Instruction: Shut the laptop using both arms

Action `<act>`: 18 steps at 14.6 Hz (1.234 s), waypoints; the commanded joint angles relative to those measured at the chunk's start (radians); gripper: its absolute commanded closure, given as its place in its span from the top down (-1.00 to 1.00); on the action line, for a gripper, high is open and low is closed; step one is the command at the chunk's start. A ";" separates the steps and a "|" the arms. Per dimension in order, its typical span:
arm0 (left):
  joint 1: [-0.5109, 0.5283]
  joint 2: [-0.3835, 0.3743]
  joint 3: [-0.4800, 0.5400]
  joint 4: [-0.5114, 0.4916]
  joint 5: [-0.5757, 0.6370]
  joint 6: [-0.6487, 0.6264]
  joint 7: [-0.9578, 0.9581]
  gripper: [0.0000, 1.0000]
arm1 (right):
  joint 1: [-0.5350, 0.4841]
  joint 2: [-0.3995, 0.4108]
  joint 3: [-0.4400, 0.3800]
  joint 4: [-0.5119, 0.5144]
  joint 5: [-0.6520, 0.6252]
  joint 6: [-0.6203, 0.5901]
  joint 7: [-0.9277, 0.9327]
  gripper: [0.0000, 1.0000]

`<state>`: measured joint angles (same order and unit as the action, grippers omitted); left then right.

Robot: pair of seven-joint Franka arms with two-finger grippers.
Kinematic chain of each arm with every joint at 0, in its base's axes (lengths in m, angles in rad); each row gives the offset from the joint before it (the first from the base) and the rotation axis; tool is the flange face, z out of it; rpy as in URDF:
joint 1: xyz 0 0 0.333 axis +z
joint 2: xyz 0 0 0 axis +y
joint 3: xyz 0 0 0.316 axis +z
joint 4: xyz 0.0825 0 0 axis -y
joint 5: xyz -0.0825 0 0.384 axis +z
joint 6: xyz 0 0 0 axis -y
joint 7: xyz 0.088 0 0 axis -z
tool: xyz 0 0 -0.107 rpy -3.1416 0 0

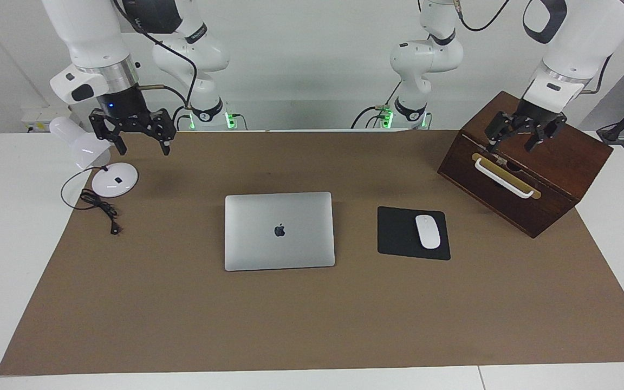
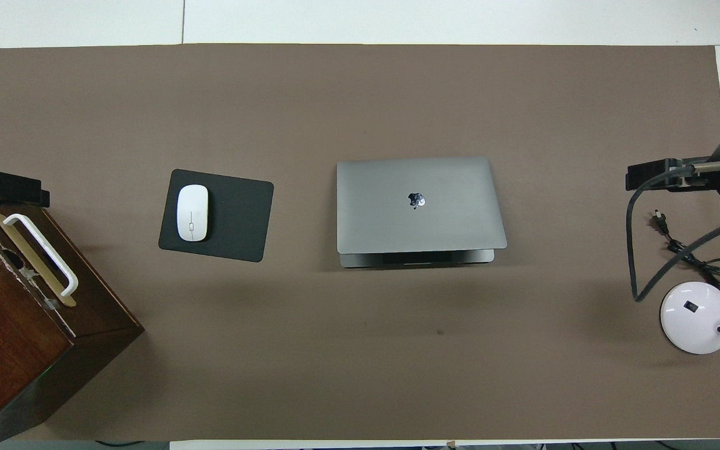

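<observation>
The silver-grey laptop lies in the middle of the brown mat, apple logo up. In the overhead view the laptop has its lid low over the base, with a thin dark strip of base showing at the edge nearer to the robots. My right gripper hangs open and empty over the mat's corner by the desk lamp, well apart from the laptop; it also shows in the overhead view. My left gripper hangs open and empty over the wooden box; it also shows in the overhead view.
A white mouse lies on a black mouse pad beside the laptop, toward the left arm's end. A dark wooden box with a white handle stands there too. A white desk lamp with a black cord stands at the right arm's end.
</observation>
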<state>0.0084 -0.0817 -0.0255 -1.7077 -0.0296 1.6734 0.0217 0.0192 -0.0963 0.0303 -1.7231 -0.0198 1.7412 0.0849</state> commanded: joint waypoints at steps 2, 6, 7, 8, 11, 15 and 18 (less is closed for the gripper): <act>0.004 -0.004 -0.001 0.008 -0.007 -0.026 -0.008 1.00 | -0.015 -0.008 0.000 -0.024 -0.005 0.024 -0.024 1.00; 0.007 -0.006 0.001 0.006 -0.001 -0.058 -0.008 1.00 | -0.030 -0.007 -0.004 -0.026 -0.005 0.024 -0.033 1.00; 0.007 -0.006 0.001 0.008 0.000 -0.069 -0.006 1.00 | -0.030 -0.007 -0.004 -0.027 -0.005 0.023 -0.033 1.00; 0.005 -0.006 0.001 0.010 0.011 -0.070 -0.006 1.00 | -0.030 -0.007 -0.004 -0.026 -0.005 0.023 -0.033 1.00; 0.007 -0.003 -0.001 0.037 0.010 -0.070 -0.006 1.00 | -0.028 -0.003 -0.004 -0.024 -0.005 0.044 -0.037 1.00; 0.007 0.016 -0.001 0.049 0.008 -0.084 -0.006 1.00 | -0.030 -0.003 -0.004 -0.024 0.006 0.052 -0.040 1.00; 0.008 0.013 -0.001 0.043 0.008 -0.083 -0.006 1.00 | -0.045 -0.003 -0.004 -0.024 0.006 0.052 -0.068 1.00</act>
<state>0.0099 -0.0804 -0.0233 -1.6886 -0.0265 1.6155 0.0217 -0.0008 -0.0932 0.0194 -1.7305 -0.0196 1.7718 0.0619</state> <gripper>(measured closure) 0.000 0.000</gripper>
